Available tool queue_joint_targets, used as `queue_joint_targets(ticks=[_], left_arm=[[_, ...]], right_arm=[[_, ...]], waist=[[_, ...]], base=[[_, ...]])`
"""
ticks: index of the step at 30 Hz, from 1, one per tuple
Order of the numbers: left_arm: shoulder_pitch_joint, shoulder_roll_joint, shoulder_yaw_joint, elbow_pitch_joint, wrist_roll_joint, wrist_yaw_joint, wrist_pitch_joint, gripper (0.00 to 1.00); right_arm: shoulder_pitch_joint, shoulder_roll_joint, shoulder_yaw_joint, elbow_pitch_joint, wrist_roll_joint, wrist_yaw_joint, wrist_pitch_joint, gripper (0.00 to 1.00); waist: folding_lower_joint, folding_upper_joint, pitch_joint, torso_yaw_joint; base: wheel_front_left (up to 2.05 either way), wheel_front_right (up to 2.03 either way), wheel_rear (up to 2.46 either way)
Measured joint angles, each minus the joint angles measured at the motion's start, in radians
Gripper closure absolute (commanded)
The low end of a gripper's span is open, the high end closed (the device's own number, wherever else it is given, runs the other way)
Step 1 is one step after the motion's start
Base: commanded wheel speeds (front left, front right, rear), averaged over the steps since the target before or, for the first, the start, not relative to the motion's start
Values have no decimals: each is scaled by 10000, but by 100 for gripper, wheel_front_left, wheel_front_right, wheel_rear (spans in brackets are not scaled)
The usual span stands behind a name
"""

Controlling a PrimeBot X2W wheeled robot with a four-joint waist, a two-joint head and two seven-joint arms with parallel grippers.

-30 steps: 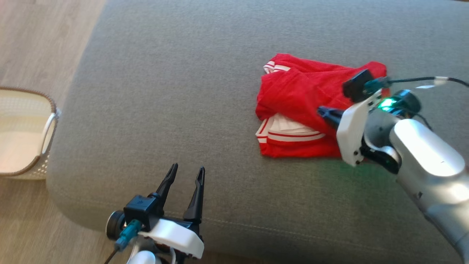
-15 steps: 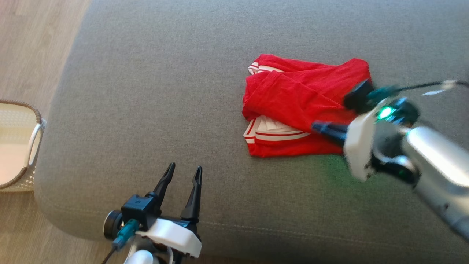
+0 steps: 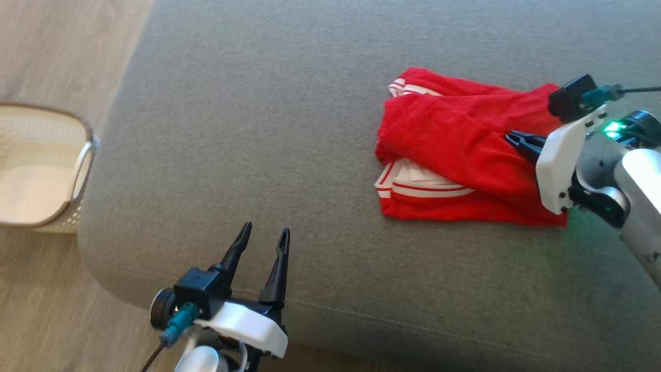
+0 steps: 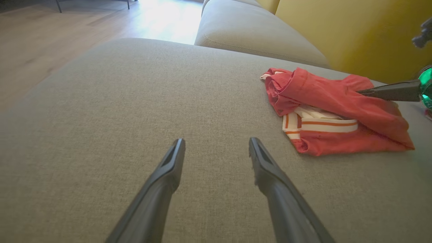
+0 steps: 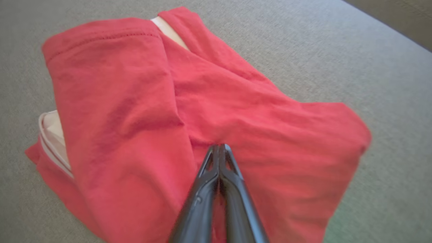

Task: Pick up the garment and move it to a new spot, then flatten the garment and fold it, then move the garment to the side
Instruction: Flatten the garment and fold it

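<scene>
The garment (image 3: pixel 454 144), red with white-and-red striped trim, lies loosely folded on the grey sofa seat (image 3: pixel 258 129), right of centre. My right gripper (image 3: pixel 508 136) is shut, its tips pressed together over the garment's right half, with no cloth seen between them. The right wrist view shows the closed tips (image 5: pixel 219 145) above the middle of the red cloth (image 5: pixel 135 101). My left gripper (image 3: pixel 266 228) stands open and empty near the seat's front edge, well left of the garment. In the left wrist view its fingers (image 4: pixel 216 141) point across bare cushion, the garment (image 4: pixel 337 101) at upper right.
A pale woven basket (image 3: pixel 41 165) stands on the wooden floor left of the sofa. A yellow backrest (image 4: pixel 354 27) rises behind the seat. A second cushion (image 4: pixel 253 33) adjoins beyond it. The seat's front edge runs below and behind my left gripper's fingers.
The head camera has shifted. Relative to the garment, my shut right gripper has drawn back from near the striped trim toward the right edge. The left gripper stays open in place.
</scene>
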Motion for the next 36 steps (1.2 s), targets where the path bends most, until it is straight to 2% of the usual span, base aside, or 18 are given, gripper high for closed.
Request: queue_joint_targets(ticks=[6, 16, 28, 36], left_arm=[[-34, -13, -50, 0, -92, -40, 0, 0], [-97, -25, -44, 4, -90, -27, 0, 0], [-149, -31, 52, 4, 15, 13, 0, 0], [-105, -33, 236, 4, 88, 0, 0, 0]], right_arm=[[-334, 276, 646, 236, 366, 0, 107, 100], [-501, 433, 1992, -786, 1837, 0, 479, 100], [-538, -324, 3923, -3179, 3580, -2, 1306, 100], [-515, -763, 4341, -4686, 4477, 0, 1689, 100]], waist=[[0, 0, 187, 337], [0, 0, 181, 191], [-1, 0, -163, -336], [-1, 0, -356, -615]], base=[[0, 0, 0], [0, 0, 0], [0, 0, 0], [0, 0, 0]])
